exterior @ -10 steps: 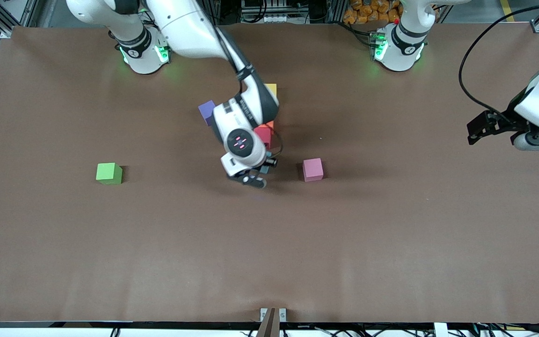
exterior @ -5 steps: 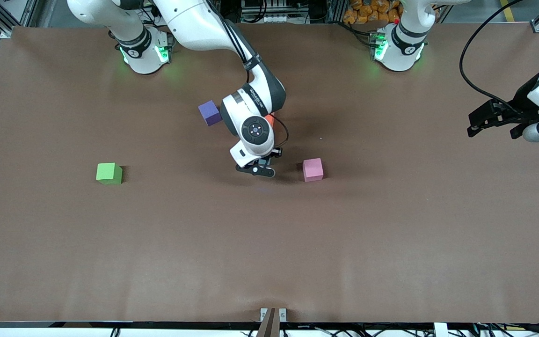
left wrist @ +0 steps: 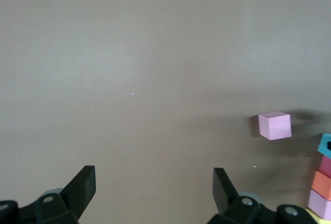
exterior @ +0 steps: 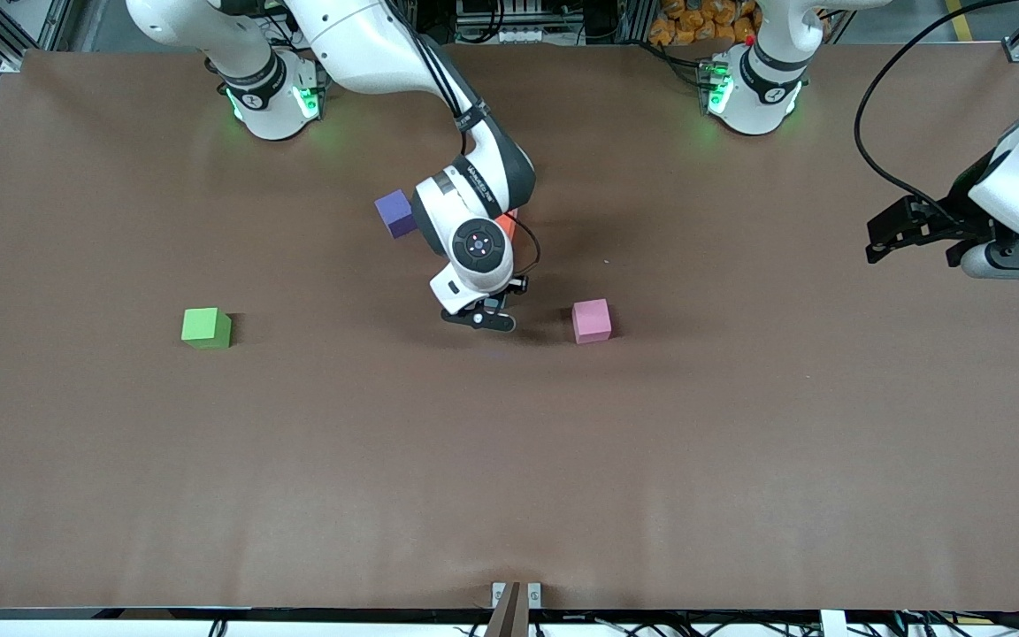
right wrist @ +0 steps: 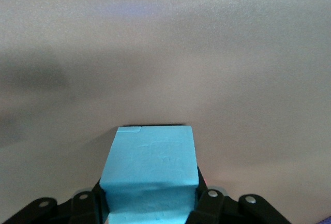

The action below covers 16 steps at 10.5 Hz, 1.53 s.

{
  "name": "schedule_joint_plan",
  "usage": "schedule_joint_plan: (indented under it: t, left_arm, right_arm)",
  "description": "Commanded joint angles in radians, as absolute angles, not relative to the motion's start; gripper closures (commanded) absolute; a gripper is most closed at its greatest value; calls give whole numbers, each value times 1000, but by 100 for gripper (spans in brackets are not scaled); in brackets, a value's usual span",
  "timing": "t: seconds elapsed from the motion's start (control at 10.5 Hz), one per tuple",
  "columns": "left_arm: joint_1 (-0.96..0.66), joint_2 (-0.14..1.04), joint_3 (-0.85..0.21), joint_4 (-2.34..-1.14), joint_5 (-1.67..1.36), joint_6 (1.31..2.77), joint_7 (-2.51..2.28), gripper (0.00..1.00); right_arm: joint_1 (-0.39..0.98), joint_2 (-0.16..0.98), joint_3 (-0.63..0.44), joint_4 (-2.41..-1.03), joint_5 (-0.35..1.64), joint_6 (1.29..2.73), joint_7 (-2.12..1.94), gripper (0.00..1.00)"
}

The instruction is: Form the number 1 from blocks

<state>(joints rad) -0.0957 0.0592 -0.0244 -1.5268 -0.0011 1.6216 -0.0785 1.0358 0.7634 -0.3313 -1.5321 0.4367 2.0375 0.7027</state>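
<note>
My right gripper [exterior: 479,319] [right wrist: 148,203] is shut on the light blue block [right wrist: 150,175], held low over the table at the end of the block row; the hand hides that block in the front view. In the left wrist view the row shows as light blue [left wrist: 326,143], crimson red [left wrist: 326,166], orange [left wrist: 321,184], light pink [left wrist: 319,203] and a sliver of yellow [left wrist: 310,214]. A second light pink block [exterior: 591,320] [left wrist: 274,125] lies apart beside the right gripper. The purple block [exterior: 396,213] and green block [exterior: 205,327] lie alone. My left gripper [exterior: 883,237] [left wrist: 154,182] waits open and empty.
The right arm covers most of the row in the front view; only a bit of orange [exterior: 508,225] shows. The brown table [exterior: 509,478] stretches bare toward the front camera. A small metal bracket [exterior: 515,594] sits at its front edge.
The right gripper has moved with the light blue block toward the row's end, its wrist turning upright over the row. The left arm has shifted slightly toward the table's middle.
</note>
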Motion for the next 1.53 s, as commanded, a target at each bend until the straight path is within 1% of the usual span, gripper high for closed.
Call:
schedule_joint_plan:
  t: [0.0,0.19,0.29,0.38,0.48,0.57,0.67,0.76,0.86,1.05,1.24,1.43]
  left_arm:
    - [-89,72,-25,-1500,32,1601,-81,0]
    - [-77,71,-17,-1497,18,1603,-77,0]
    - [-77,71,-17,-1497,21,1601,-68,0]
    - [-77,72,-17,-1496,0,1605,-63,0]
    - [-77,87,-17,-1494,-14,1609,-64,0]
    - [-80,94,-17,-1493,-12,1614,-66,0]
    - [-87,95,-17,-1493,-8,1620,-71,0]
    - [-94,94,-18,-1493,-9,1623,-74,0]
    - [-94,94,-20,-1493,-6,1621,-83,0]
    - [-83,95,-20,-1493,-8,1621,-77,0]
    - [-83,113,-17,-1491,-5,1632,-66,0]
    - [-78,109,-17,-1491,-9,1644,-66,0]
  right_arm:
    - [1019,727,-307,-1566,413,2040,699,0]
    - [999,703,-305,-1552,381,2037,649,0]
    - [971,672,-302,-1552,373,2019,617,0]
    - [941,638,-293,-1545,368,1969,586,0]
    - [904,603,-279,-1539,333,1915,522,0]
    - [869,582,-261,-1511,262,1831,443,0]
    - [847,578,-261,-1470,208,1712,360,0]
    - [825,577,-261,-1432,178,1624,257,0]
    - [810,556,-262,-1421,125,1583,132,0]
    - [763,461,-268,-1437,52,1574,-13,0]
    - [688,332,-267,-1454,54,1554,26,0]
    - [609,223,-256,-1457,54,1554,148,0]
